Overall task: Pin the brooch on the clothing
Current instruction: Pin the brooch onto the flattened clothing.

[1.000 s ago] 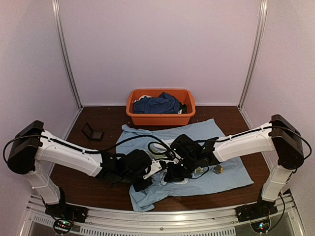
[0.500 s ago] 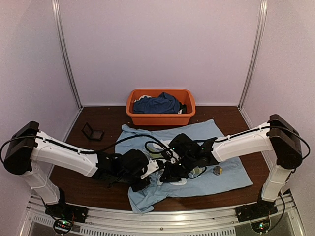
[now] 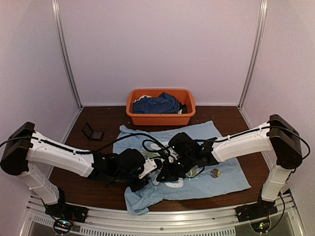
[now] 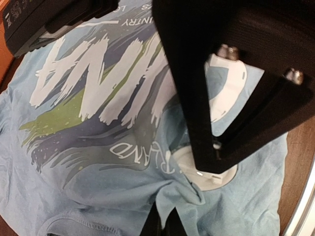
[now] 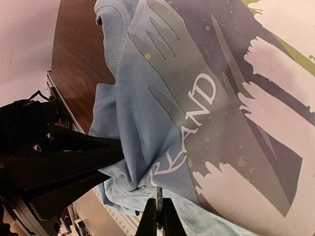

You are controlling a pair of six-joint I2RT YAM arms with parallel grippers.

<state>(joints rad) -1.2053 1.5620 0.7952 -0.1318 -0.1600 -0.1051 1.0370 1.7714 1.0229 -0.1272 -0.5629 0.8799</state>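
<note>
- Pale-blue T-shirt [image 3: 227, 147] lies spread on the brown table [image 3: 108, 118], print side up. Its near hem hangs close to the table's front edge.
- Its white, green and yellow chest print [image 4: 98, 88] is in plain sight under both wrists, so the garment is laid out where a pin could go.
- A small round metallic disc sits loose on the fabric. It is on the right half of the shirt, near the right forearm and apart from both sets of fingers.
- The right arm holds the brooch, so I judge picking it up is done and pinning it is under way.
- The left gripper [image 4: 162, 223] has its jaws drawn together. A ridge of blue cloth runs up into them just below the print, so it looks clamped on a fold of the shirt.
- The right gripper [image 5: 157, 214] likewise has its fingertips pressed together over a raised crease beside the lettering. It appears pinched on the brooch, a thin metal piece, not empty.
- The two tools work close beside each other at the shirt's middle, each visible in the other's wrist camera.
- My reading is that the work is at the pinning, with the brooch brought to the held fold.
- What is left is to fix the brooch to the fabric and release both pinches.
- At the far side stands an orange tub [image 3: 161, 119] holding a dark blue garment [image 3: 157, 104]. A small black case [image 3: 92, 131] lies open at the far left, and none of these is being touched.
</note>
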